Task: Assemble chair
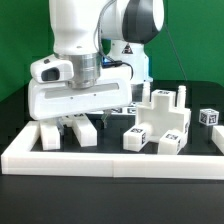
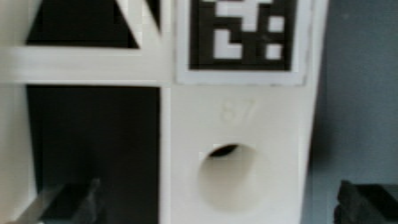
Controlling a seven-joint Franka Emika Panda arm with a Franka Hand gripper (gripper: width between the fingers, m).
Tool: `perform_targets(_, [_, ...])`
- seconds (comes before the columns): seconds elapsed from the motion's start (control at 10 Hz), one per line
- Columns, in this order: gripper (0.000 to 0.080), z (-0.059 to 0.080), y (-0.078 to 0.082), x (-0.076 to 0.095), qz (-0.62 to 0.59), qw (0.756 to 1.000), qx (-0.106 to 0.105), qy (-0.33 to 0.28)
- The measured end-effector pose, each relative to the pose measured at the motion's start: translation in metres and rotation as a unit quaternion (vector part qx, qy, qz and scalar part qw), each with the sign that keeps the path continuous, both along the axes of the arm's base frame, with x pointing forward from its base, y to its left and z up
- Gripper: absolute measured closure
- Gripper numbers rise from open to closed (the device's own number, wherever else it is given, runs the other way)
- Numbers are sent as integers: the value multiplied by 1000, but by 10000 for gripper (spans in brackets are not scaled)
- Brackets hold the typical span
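Chair pieces [image 1: 136, 137] lay mostly unjoined on the bench [image 1: 110, 197], perhaps one cluster [image 1: 160, 105] fitted, and the end effector [image 1: 77, 128] hung released, jaws wide astride a tagged slab [image 2: 240, 130].

This is looking like a robotics lab bench rather than a home or a shop. A white robot arm [image 1: 75, 30] is standing over a black table [image 1: 110, 203], a green backdrop [image 1: 200, 40] is closing off the rear, a low white wall [image 1: 110, 159] is fencing the work area, and white plastic blocks [image 1: 160, 105] are lying about, several carrying printed black-and-white square tags [image 1: 207, 117].
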State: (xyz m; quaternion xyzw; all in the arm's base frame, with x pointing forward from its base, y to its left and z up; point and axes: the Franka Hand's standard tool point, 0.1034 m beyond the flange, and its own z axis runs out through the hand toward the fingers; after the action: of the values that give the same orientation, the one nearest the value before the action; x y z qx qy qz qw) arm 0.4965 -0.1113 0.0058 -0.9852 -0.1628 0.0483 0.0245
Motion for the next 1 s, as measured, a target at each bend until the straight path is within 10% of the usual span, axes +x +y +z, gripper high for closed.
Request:
perform_targets(0.4, [178,-1,4,0,0,1000,0,1])
perform_targets(0.6, [511,0,3,0,-1,1000,0,0])
perform_targets(1.0, [511,0,2,1,-1,1000,-1,0])
